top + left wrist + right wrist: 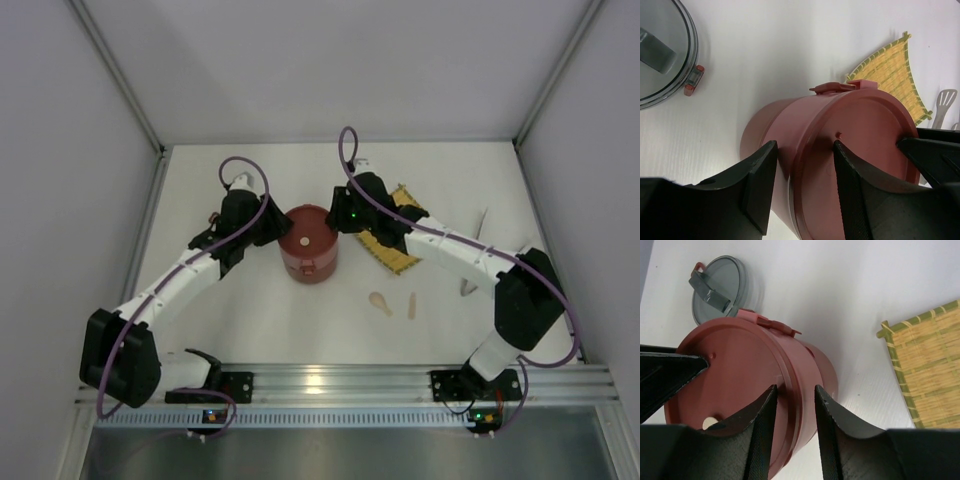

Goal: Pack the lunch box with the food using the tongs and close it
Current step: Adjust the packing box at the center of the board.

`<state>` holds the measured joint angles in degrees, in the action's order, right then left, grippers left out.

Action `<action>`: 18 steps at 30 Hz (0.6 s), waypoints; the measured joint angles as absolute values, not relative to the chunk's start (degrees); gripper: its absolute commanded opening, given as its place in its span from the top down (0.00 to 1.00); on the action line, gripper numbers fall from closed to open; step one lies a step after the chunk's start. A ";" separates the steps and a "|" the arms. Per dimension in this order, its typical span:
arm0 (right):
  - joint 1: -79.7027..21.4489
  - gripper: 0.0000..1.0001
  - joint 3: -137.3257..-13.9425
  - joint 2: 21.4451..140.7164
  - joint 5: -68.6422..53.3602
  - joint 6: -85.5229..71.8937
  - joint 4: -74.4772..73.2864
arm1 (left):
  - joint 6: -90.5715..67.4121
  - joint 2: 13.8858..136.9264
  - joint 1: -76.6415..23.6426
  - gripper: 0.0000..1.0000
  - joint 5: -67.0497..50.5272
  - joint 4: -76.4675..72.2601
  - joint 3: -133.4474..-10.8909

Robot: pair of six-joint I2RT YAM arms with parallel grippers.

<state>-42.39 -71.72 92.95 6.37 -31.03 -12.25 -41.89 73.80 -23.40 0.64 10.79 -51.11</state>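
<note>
The maroon lunch box (309, 262) stands stacked in the middle of the table, its flat lid (740, 360) on top with a pale centre dot. My left gripper (275, 228) (804, 147) grips its left edge, one finger on the lid and one against the wall. My right gripper (338, 216) (795, 390) is about to clamp the opposite rim the same way. The silvery tongs (482, 228) lie at the far right, and their slotted tip (946, 100) shows in the left wrist view. No food is in view.
The yellow woven mat (398, 252) (930, 370) lies right of the box, partly under my right arm. A grey round lid with a clip (722, 287) (662, 50) rests left of the box. A beige spoon (380, 302) and stick (411, 305) lie near the front.
</note>
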 measured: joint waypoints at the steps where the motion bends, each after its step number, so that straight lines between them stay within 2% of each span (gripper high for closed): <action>1: -42.30 0.65 -72.14 92.90 6.72 -30.89 -13.21 | -42.00 73.82 -23.42 0.48 0.73 10.79 -51.16; 6: -41.65 0.68 -72.55 91.70 7.84 -29.98 -16.27 | -42.89 74.08 -23.55 0.48 0.89 10.57 -51.16; 9: -41.65 0.74 -72.55 90.52 7.81 -29.52 -17.93 | -43.53 74.32 -23.77 0.48 0.84 10.26 -51.18; 13: -41.50 0.89 -72.88 87.99 7.62 -28.51 -19.55 | -43.94 74.43 -23.99 0.48 0.89 10.28 -51.24; 18: -40.69 0.96 -73.30 84.90 6.74 -28.03 -19.75 | -44.25 74.43 -23.99 0.49 0.93 10.35 -51.27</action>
